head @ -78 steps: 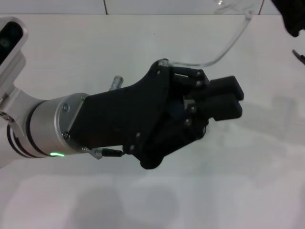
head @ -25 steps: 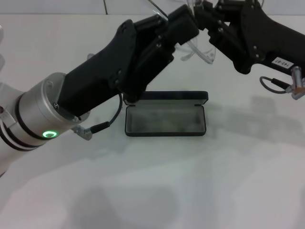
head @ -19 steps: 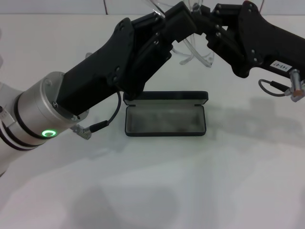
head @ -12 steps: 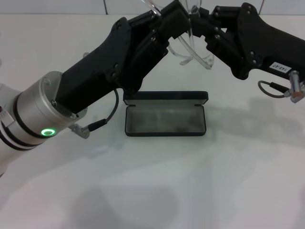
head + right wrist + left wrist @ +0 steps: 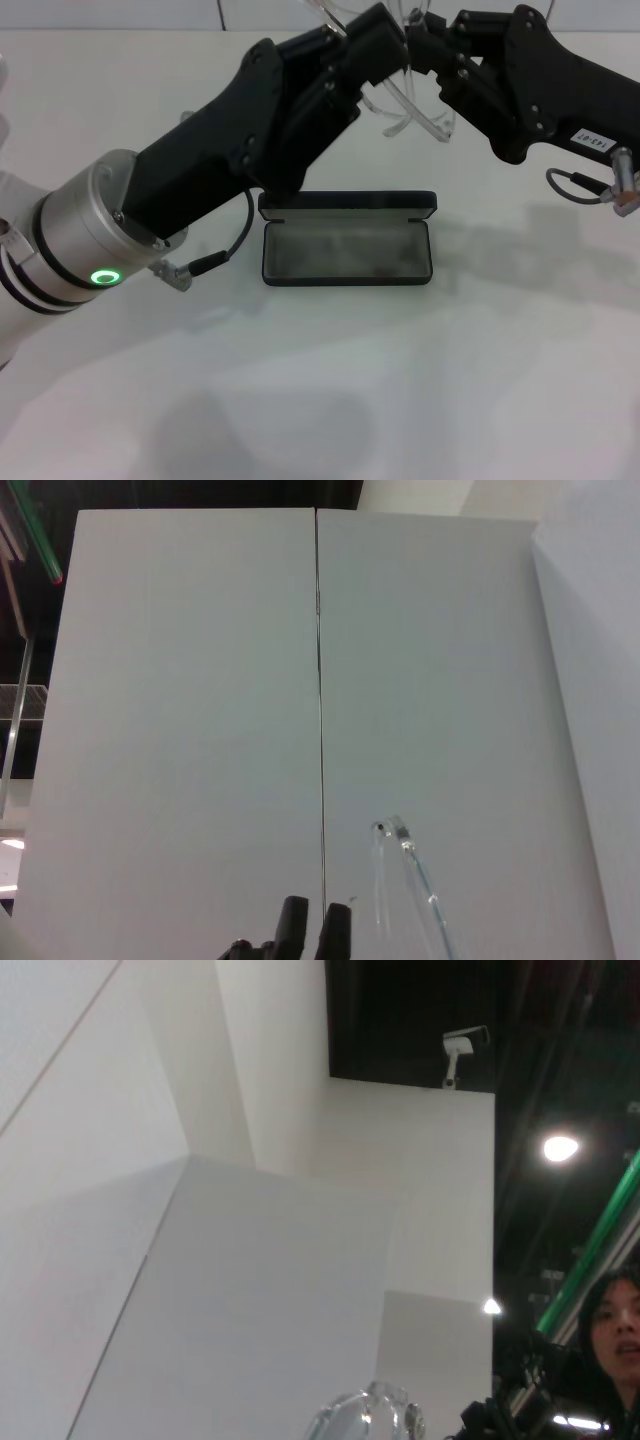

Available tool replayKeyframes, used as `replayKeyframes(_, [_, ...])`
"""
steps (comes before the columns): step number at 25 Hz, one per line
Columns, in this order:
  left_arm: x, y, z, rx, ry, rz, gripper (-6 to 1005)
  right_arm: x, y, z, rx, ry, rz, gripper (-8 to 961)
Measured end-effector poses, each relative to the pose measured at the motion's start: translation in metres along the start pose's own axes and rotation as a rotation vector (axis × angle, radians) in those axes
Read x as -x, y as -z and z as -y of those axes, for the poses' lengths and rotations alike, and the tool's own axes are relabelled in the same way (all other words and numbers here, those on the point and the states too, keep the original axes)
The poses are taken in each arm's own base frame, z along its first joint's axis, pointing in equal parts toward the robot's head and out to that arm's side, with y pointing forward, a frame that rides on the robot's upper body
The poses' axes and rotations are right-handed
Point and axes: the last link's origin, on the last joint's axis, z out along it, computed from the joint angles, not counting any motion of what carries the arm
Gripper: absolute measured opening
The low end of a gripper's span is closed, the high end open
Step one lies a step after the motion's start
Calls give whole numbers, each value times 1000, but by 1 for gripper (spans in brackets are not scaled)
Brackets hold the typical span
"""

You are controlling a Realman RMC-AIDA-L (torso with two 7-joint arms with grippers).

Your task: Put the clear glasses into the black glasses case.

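Note:
The clear glasses [image 5: 430,122] hang in the air above the far part of the table, between both grippers. My left gripper [image 5: 392,45] reaches in from the lower left and is shut on the glasses, with one thin clear arm curving up past it. My right gripper [image 5: 422,40] comes in from the right, tip to tip with the left, and also pinches the glasses. The black glasses case [image 5: 345,250] lies open on the table below them, grey lining up, lid [image 5: 350,205] folded back. The left wrist view catches part of the clear glasses [image 5: 368,1415]. The right wrist view shows a thin arm of the clear glasses [image 5: 415,880].
The white table [image 5: 400,380] stretches in front of the case. A cable [image 5: 205,265] dangles from my left wrist near the case's left end, and another cable [image 5: 585,185] hangs from my right arm. A person [image 5: 615,1340] stands beyond the table.
Three seconds ago my left gripper was high over the table, covering the case. It has since moved to meet the right gripper at the glasses, and both have shifted slightly right in the last half second.

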Motion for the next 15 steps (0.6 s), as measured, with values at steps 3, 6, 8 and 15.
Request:
replayKeyframes(3, [1, -2, -1, 17, 2, 14, 111, 0, 0, 0, -1, 1, 0, 69])
replayKeyframes(6, [3, -3, -2, 29, 5, 25, 111, 1, 0, 1, -7, 4, 5, 69])
replayKeyframes(8, [3, -3, -2, 32, 5, 28, 111, 1, 1, 1, -14, 4, 9, 69])
replayKeyframes(15, [3, -2, -2, 28, 7, 29, 111, 2, 4, 1, -29, 7, 22, 69])
